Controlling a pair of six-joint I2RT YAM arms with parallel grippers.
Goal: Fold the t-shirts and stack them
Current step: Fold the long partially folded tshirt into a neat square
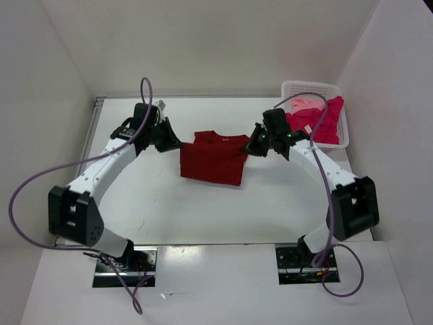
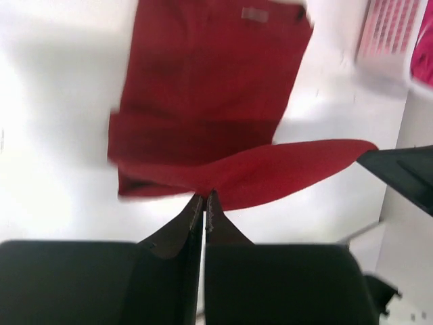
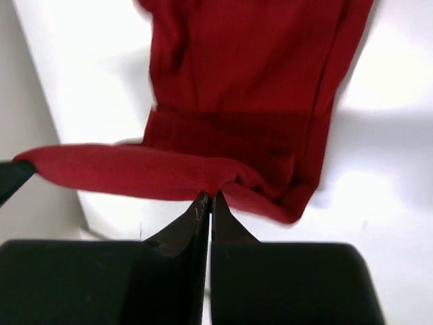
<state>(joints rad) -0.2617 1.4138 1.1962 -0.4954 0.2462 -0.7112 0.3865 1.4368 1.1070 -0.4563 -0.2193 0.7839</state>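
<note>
Found left gripper [image 1: 173, 143] at the left edge of the dark red t-shirt [image 1: 213, 161], by its far-left corner in top view. Saw its fingers [image 2: 184, 227] clenched tip to tip in left wrist view, grasping a bit of that t-shirt's edge right at the tips. Noted a purple cable [image 1: 141, 91] looping over the left arm, left of the t-shirt.

Saw the t-shirt lying on the white bench [image 1: 169, 203] btwn the two arms, most of it flat & approx rectangular, collar on the far side. Spotted a small pale tag [image 2: 254, 13] on it near the edge farthest from the left fingers; too blurred to read. Made out one strip of the red cloth raised off the rest & stretched btwn left gripper & right gripper [image 1: 255, 145], plain in both wrist views.

Found right gripper at the t-shirt's right edge, by the far-right corner, approx level w/ the left one. Saw its fingers [image 3: 233, 230] clenched as well, tips together on the red cloth.

Noted a white perforated basket [image 1: 308, 86] right of the t-shirt & a little farther back, apart from it. Saw magenta-pink t-shirts [image 1: 323, 127] bunched inside, w/ a pale pink t-shirt [image 1: 304, 105] on the side of the heap nearer the red one.
</note>
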